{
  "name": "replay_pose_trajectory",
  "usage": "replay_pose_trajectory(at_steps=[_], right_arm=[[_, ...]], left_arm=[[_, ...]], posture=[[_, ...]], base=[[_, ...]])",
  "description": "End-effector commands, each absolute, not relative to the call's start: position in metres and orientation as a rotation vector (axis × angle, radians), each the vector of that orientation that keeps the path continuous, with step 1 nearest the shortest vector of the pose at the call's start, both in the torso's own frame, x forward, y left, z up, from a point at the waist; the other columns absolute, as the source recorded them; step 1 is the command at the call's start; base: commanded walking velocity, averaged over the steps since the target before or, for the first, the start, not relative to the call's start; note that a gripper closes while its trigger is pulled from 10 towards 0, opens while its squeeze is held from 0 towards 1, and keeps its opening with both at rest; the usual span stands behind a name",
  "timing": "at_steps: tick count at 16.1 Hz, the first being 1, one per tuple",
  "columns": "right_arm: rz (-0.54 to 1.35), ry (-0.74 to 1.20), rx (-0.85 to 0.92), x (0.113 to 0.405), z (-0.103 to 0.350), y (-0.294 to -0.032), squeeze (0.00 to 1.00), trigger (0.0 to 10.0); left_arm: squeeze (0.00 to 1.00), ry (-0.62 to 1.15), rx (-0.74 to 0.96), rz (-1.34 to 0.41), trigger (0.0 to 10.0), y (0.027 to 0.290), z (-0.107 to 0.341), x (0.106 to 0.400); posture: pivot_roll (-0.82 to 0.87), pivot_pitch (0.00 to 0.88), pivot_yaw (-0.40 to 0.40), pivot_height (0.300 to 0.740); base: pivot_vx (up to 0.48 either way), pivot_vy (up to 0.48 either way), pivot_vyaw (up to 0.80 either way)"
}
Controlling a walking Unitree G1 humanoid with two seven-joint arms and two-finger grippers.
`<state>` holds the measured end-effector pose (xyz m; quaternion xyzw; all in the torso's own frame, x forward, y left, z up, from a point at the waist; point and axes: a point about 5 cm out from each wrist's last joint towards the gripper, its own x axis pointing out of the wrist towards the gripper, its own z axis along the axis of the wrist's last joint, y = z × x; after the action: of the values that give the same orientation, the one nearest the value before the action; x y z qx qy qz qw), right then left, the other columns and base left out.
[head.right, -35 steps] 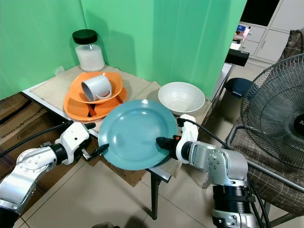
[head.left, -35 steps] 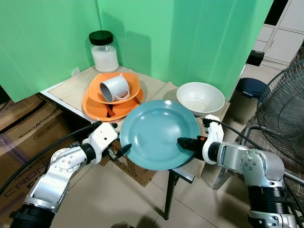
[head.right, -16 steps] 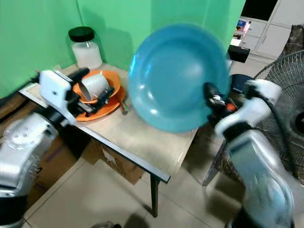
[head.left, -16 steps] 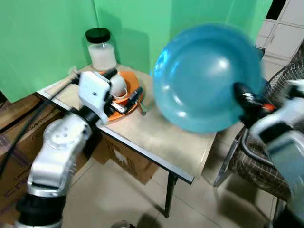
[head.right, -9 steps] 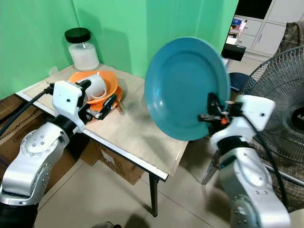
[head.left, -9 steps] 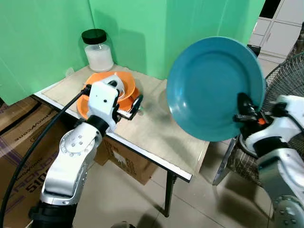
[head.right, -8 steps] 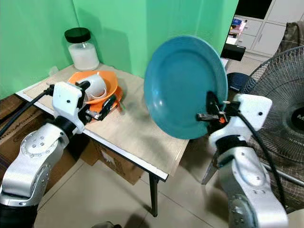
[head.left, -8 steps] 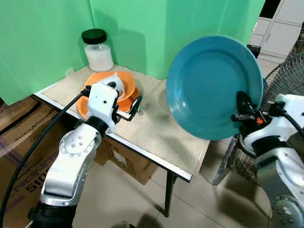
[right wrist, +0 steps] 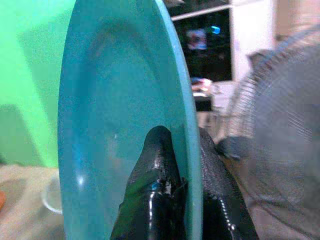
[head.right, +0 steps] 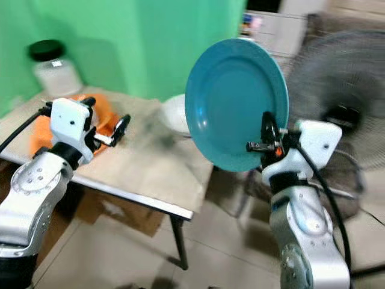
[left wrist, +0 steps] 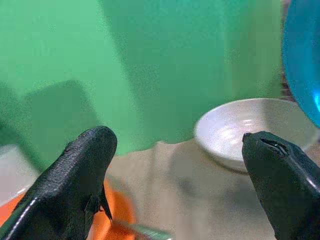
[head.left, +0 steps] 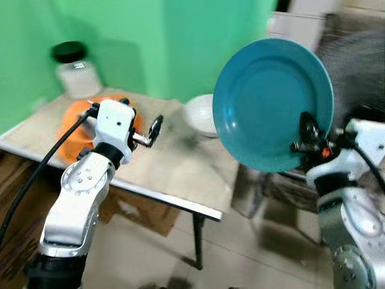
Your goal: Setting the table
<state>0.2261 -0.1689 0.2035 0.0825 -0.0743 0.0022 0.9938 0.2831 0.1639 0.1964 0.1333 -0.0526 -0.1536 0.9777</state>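
teal plate (head.left: 272, 102) stays upright, pinched in the right hand (head.left: 308, 135); left hand (left wrist: 180, 185) wide apart; view swung right.

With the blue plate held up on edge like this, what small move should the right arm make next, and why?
Probably tip the blue plate back toward level. The right gripper pinches only its lower rim and holds it nearly upright, off past the table edge, so it cannot be set down as it stands. The left gripper is open over the table.
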Motion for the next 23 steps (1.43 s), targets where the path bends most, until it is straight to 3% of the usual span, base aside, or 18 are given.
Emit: replay_pose_trajectory(at_steps=[1, 9, 23], right_arm=[[0.01, -0.181, 0.177, 0.227, 0.207, -0.165, 0.0, 10.0], [0.032, -0.134, 0.107, 0.238, 0.202, -0.162, 0.0, 10.0], [0.058, -0.087, 0.109, 0.241, 0.197, -0.155, 0.0, 10.0]], left_arm=[[0.0, -0.096, 0.268, -0.321, 10.0, 0.164, 0.196, 0.282], [0.0, -0.066, 0.222, -0.21, 10.0, 0.173, 0.184, 0.28], [0.0, -0.07, 0.181, -0.217, 10.0, 0.165, 0.183, 0.279]], posture=[[0.01, 0.0, 0.032, 0.74], [0.01, 0.0, -0.014, 0.74], [0.0, 0.0, -0.021, 0.74]], base=[[0.0, 0.0, -0.8], [0.0, 0.0, -0.8], [0.0, 0.0, -0.8]])
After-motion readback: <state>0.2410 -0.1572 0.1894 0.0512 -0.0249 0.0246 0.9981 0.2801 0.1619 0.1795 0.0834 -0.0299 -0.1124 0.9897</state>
